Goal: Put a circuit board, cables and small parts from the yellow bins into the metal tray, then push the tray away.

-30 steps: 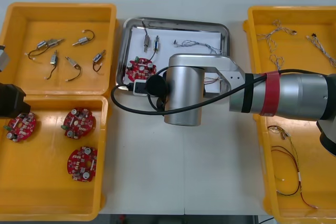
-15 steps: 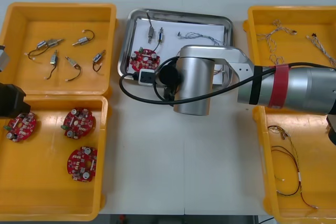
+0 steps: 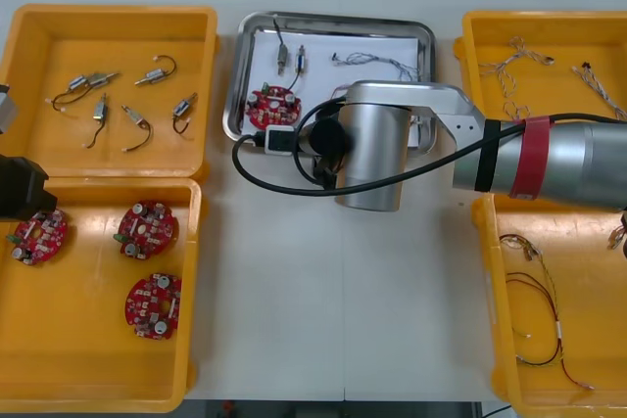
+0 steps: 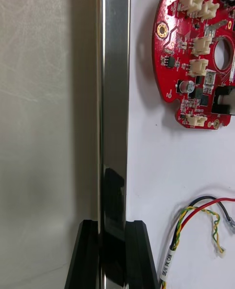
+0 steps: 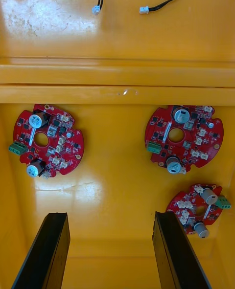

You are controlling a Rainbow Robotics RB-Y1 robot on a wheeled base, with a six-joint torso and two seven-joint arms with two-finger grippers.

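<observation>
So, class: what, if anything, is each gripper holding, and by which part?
The right gripper grips the shiny metal tray by its rim; the open left gripper holds nothing.

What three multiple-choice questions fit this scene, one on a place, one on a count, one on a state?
1. Where is the right gripper?
A. at the rim of the metal tray
B. over a right-hand bin
C. over bare table

2. How many circuit boards lie in the left near yellow bin?
A. two
B. three
C. five

3. How is the left gripper?
A. shut on a board
B. shut on a cable
C. open, holding nothing

Answers:
1 A, its fingers clasp the shiny rim.
2 B, three red boards lie there.
3 C, its fingers stand apart above the bin.
</observation>
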